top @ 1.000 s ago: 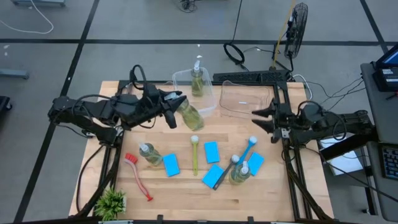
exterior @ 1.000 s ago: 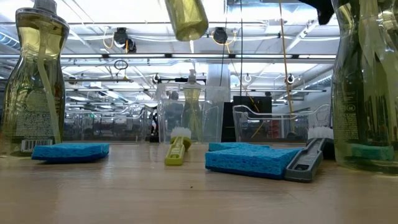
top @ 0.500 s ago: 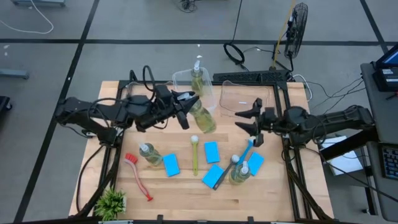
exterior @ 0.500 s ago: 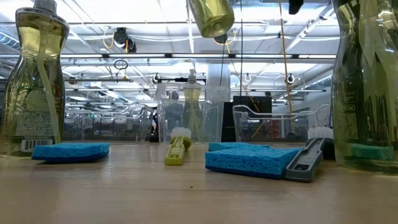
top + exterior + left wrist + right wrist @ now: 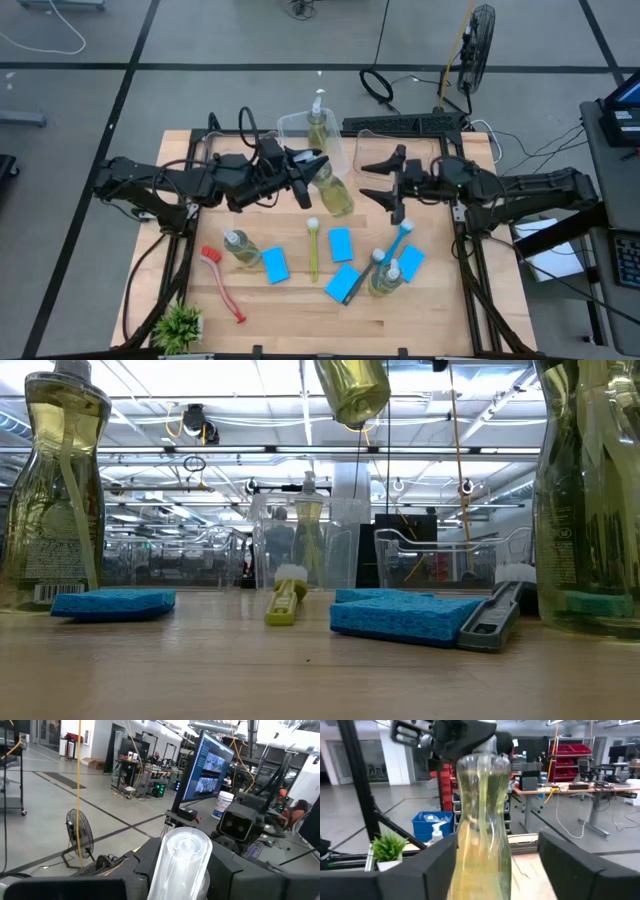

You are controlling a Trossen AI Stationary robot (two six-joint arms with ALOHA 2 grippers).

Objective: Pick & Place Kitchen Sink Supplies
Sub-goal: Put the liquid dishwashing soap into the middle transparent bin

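Midair over the table [image 5: 290, 300], just in front of the clear tub [image 5: 340, 172], the left gripper [image 5: 312, 172] holds a pump bottle [image 5: 333, 192] by its neck end, body tilted out toward the right arm. Right gripper [image 5: 378, 183] sits close beside that bottle, fingers [image 5: 425, 870] spread wide to either side of its body in the right wrist view, not yet touching as far as I can tell. Looks like a handover.

Another bottle [image 5: 317, 128] already stands upright in that tub. On the boards in front of the tub: two more bottles, four blue sponges [image 5: 275, 264], yellow-green brush [image 5: 312, 250], blue brush [image 5: 400, 240], red brush [image 5: 220, 282] off to the left.

To do it well, in my judgement: right fingers should centre on the bottle's narrow waist and close firmly before the left lets go. Smooth plastic and sloshing liquid could make it slip or swing. Release slowly, then carry it upright to the tub.
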